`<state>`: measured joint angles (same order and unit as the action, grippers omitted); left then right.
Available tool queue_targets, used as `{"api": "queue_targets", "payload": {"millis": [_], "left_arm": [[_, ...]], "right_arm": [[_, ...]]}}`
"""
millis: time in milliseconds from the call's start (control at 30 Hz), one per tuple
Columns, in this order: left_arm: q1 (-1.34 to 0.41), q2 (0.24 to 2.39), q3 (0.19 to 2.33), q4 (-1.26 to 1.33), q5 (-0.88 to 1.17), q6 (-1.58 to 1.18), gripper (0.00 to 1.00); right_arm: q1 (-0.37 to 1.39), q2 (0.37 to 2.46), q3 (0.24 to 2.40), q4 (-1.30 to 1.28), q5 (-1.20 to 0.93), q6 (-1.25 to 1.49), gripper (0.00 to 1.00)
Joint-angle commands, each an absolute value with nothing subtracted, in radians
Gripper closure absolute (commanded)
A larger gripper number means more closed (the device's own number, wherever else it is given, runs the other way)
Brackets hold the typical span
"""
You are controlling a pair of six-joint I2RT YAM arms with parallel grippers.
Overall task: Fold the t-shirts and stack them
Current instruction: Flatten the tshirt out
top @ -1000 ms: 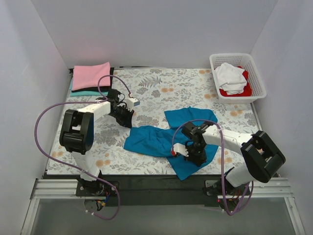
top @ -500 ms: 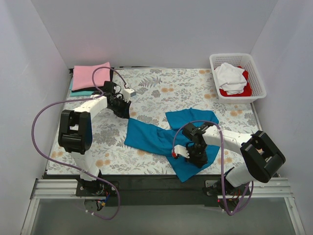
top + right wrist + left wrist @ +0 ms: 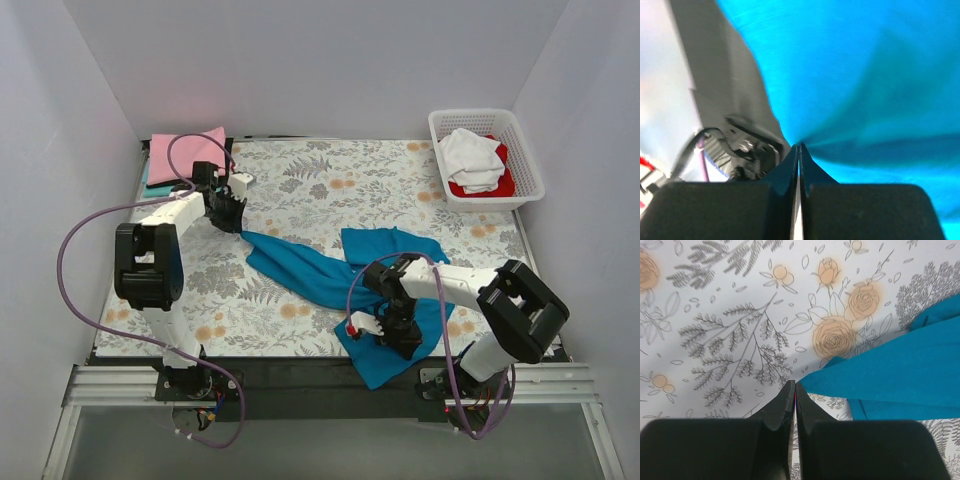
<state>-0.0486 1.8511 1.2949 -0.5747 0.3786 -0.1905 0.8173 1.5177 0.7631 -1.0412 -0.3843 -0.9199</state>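
From my end, the left claw (image 3: 229,212) is pinched tight on a corner of the teal t-shirt (image 3: 305,272), toward the back-left of the desk (image 3: 330,180). The right claw (image 3: 392,338) is clamped on the same shirt by the near edge, and the cloth puckers into its tips on the wrist cam. The shirt runs as a twisted strip between them. A folded pink t-shirt (image 3: 185,153) sits in the back-left corner, and a white t-shirt (image 3: 470,155) is in the basket (image 3: 533,178).

left arm (image 3: 178,213) and right arm (image 3: 455,283): white shells, chunky black joint housings, a purple cable (image 3: 75,240) looping off each, black tapered fingers (image 3: 777,415), small red mark (image 3: 349,327) near the right wrist camera.
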Motion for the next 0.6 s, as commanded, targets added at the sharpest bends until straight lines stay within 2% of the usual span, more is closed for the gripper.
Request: {"api": "queue_targets", "payload": {"millis": [0, 233, 500, 567], "left_arm": [[-0.046, 1.824, 1.253, -0.565, 0.325, -0.16, 1.0], [-0.011, 1.847, 1.301, -0.574, 0.272, -0.172, 1.0], [0.054, 1.818, 1.309, -0.598, 0.253, -0.144, 1.0], [0.06, 1.796, 1.307, -0.641, 0.366, -0.111, 1.0]], "right_arm": [[0.909, 1.539, 0.824, -1.141, -0.463, -0.966, 0.99], [1.087, 1.635, 0.936, -1.149, -0.505, -0.957, 0.99], [1.193, 1.672, 0.907, -1.144, -0.43, -0.957, 0.99], [1.195, 1.648, 0.934, -1.15, -0.422, -0.928, 0.87]]}}
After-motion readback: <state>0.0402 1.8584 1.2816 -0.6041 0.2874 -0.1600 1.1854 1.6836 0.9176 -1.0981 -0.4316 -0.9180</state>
